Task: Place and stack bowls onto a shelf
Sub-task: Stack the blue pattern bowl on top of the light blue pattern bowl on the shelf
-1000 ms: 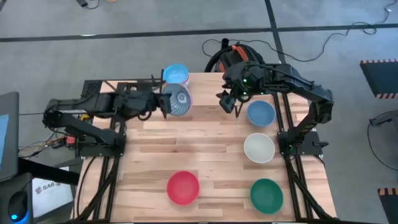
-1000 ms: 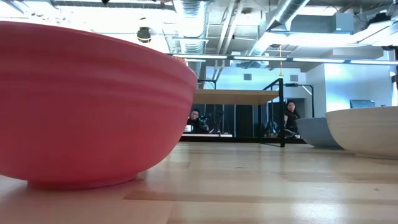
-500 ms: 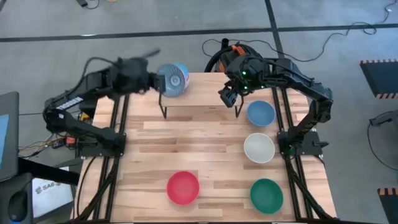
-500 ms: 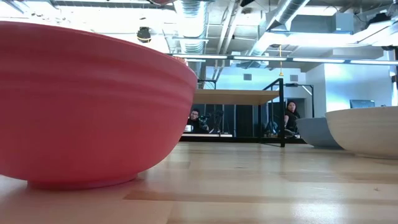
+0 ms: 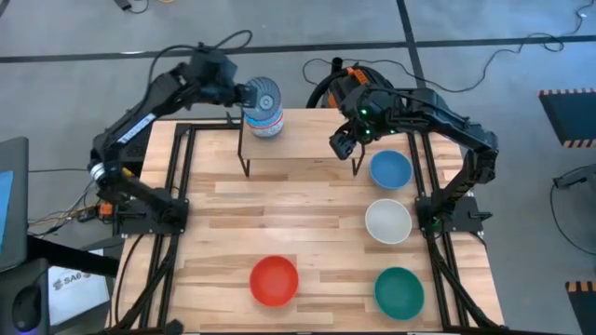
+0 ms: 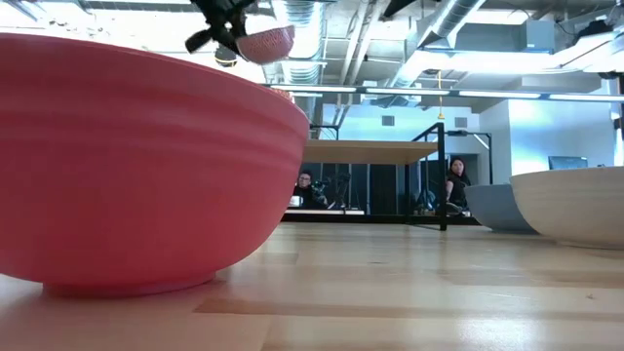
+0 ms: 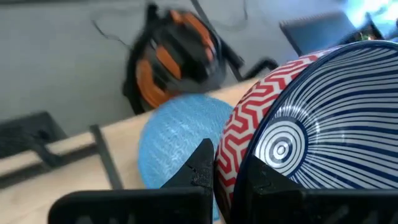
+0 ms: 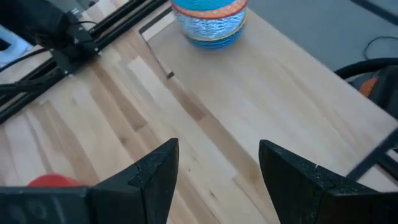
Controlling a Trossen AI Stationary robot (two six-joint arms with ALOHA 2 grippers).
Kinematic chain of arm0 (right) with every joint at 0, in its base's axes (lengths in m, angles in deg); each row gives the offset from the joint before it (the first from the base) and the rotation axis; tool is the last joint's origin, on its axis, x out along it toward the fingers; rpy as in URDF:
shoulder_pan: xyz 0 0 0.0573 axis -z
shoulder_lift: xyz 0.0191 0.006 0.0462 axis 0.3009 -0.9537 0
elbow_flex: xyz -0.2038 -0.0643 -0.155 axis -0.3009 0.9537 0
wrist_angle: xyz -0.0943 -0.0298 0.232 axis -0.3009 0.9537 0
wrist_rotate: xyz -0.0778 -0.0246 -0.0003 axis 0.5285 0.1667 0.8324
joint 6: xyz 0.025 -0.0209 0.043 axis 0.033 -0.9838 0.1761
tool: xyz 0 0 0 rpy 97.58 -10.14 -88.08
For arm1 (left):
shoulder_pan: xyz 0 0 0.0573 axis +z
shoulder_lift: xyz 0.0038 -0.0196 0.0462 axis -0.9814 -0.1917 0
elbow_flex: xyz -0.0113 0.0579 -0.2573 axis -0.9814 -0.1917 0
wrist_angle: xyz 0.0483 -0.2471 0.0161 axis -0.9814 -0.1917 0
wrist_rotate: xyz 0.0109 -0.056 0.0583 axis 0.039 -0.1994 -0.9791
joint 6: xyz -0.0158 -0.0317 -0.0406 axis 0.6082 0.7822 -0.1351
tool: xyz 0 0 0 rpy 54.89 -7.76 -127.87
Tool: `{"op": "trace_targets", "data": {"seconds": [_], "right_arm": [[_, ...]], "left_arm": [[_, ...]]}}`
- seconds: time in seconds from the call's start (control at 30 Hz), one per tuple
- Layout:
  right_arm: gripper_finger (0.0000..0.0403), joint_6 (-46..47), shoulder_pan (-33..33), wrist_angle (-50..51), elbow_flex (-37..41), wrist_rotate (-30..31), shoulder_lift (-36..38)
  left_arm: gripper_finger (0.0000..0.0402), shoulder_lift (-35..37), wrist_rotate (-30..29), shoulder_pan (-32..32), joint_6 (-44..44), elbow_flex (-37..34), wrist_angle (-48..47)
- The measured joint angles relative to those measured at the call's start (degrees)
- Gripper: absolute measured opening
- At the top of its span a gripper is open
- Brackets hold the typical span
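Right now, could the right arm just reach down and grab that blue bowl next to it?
Probably yes. The right gripper hangs open just beside the blue bowl, which sits alone on the table with nothing stacked in it or covering it.

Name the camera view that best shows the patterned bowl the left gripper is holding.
The left wrist view: the patterned bowl fills its right side, blue-striped inside, red zigzag outside, rim pinched by the left gripper. The high view shows it small above the shelf; the low view catches only its underside; the right wrist view misses it.

left claw [image 5: 244, 94]: raised at far left, clamped on a rim | right claw [image 5: 345, 149]: held part open, hovering at far right
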State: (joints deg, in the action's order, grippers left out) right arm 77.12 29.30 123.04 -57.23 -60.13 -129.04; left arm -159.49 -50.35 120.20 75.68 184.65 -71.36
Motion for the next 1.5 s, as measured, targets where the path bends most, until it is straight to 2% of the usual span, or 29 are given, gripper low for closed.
{"op": "trace_targets", "data": {"seconds": [0.1,0.2,0.43,0.9,1.17,1.5], "right_arm": [[0.0249,1.25,0.0,1.44,0.0,1.84,0.04],[0.0249,1.53,0.27,2.3,0.0,2.18,0.04],[0.0249,1.55,1.53,2.43,0.0,2.15,0.04],[0.0249,-0.76,5.66,1.72,0.0,0.3,0.04],[0.0249,-2.24,5.73,1.69,-0.02,0.43,0.04],[0.0249,-2.53,5.33,1.52,-0.02,4.09,0.02]], "left_arm": [[0.0003,-2.2,4.29,1.85,-0.37,0.05,-0.12],[0.0003,-4.31,5.75,3.86,-1.47,0.11,-3.92],[0.0011,-5.9,6.19,6.54,-3.67,0.04,-6.92],[0.0016,-5.9,4.19,6.85,-4.25,-0.15,-7.5],[0.0017,-6.73,4.25,6.31,-3.38,-0.15,-7.81],[0.0017,-8.46,5.38,5.62,-3.43,-0.22,-8.1]]}}
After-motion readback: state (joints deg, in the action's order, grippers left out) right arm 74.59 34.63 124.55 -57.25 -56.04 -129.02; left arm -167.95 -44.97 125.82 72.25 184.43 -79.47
